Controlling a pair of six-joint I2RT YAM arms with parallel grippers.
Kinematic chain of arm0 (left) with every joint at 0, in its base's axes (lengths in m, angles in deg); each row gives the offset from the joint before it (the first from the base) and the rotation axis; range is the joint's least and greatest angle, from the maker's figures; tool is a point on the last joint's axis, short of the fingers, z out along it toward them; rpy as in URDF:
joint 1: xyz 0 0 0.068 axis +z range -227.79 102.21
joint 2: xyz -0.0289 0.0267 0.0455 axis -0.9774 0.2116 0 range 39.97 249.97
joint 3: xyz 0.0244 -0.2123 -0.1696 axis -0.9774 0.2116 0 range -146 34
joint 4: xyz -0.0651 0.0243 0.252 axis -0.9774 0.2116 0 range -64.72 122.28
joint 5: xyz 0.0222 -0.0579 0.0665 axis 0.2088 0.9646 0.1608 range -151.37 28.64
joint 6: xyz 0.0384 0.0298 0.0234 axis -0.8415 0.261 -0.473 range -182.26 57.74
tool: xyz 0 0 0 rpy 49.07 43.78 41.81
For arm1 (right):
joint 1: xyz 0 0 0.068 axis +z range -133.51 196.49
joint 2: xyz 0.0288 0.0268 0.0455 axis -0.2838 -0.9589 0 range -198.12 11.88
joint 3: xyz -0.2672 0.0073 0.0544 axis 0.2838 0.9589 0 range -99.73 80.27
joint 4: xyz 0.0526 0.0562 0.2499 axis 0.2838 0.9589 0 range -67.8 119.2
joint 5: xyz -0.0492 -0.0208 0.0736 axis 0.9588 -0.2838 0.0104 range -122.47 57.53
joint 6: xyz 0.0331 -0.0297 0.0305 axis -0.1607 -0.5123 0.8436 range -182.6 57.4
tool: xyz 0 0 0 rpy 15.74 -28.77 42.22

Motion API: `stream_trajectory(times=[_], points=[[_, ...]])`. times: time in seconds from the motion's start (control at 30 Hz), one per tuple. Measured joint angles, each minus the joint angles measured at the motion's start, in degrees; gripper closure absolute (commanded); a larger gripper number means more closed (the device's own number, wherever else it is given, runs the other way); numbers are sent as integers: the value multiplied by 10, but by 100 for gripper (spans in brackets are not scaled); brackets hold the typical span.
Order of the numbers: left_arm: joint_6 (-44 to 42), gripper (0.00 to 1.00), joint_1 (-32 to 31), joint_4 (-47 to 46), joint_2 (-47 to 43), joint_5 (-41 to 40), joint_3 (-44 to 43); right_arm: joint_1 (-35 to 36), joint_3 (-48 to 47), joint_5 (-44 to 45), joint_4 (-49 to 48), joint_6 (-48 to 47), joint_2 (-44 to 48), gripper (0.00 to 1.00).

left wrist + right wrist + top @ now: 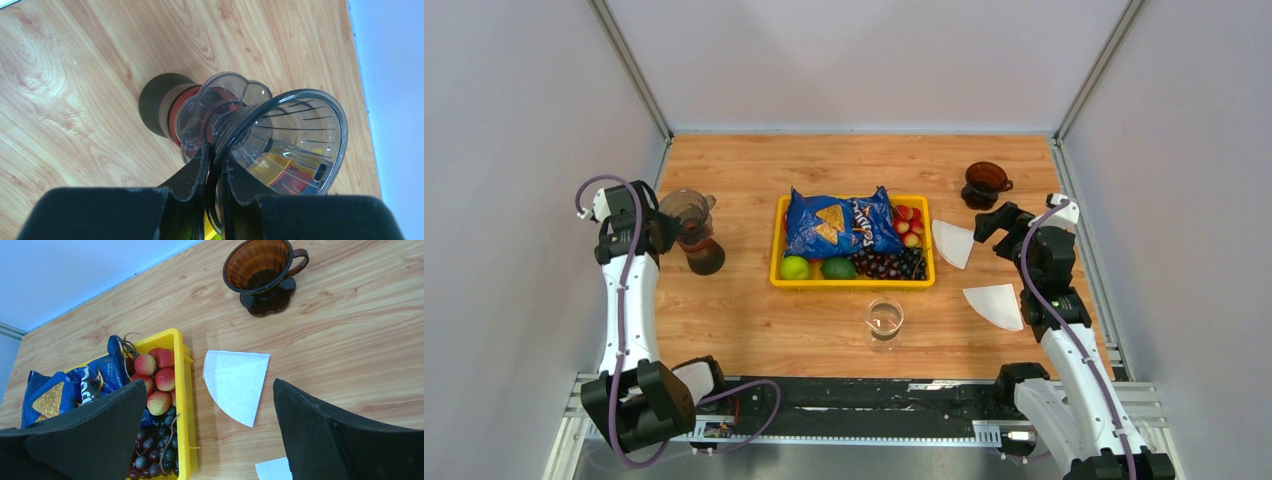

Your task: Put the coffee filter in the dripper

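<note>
The work stood at the pick-up of the paper, judging by the layout: no filter was in either dripper yet. The left fingers [192, 175] were nearly closed, pinching the rim of the clear dripper [295, 140], which was held tilted at the left of the counter [754, 320] just beside a dark, red-banded vessel [160, 102]; whether the two touched could not be told. The right fingers [90, 425] were spread wide with nothing between them, hovering above the coffee filter [235, 382], which lay flat on the wood just beside the yellow tray [186, 405]. A second filter [996, 305] lay nearer the arms, and an empty brown dripper [257, 265] stood upright behind. The next move probably called for lowering onto the thin sheet and catching an edge, which a flat paper resists. The tray held a blue chips bag [834, 222], limes [795, 267], dark grapes [894, 264] and red fruits [159, 379]. A clear glass [884, 320] in front of it looked empty.
</note>
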State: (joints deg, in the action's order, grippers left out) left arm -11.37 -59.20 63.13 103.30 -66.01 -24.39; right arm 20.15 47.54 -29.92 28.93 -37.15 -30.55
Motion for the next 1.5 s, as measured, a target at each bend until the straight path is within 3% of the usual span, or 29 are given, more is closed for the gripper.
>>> stream_trajectory(times=[0.47,1.07,1.23,1.5], points=[[3,75,0,5,0,-14,4,0,0,2,0,0,0,0],[3,72,0,5,0,-18,4,0,0,7,5,2,0,0],[4,63,0,2,1,-16,4,0,0,6,5,2,0,0],[3,59,1,-1,1,-14,7,0,0,6,5,2,1,0]])
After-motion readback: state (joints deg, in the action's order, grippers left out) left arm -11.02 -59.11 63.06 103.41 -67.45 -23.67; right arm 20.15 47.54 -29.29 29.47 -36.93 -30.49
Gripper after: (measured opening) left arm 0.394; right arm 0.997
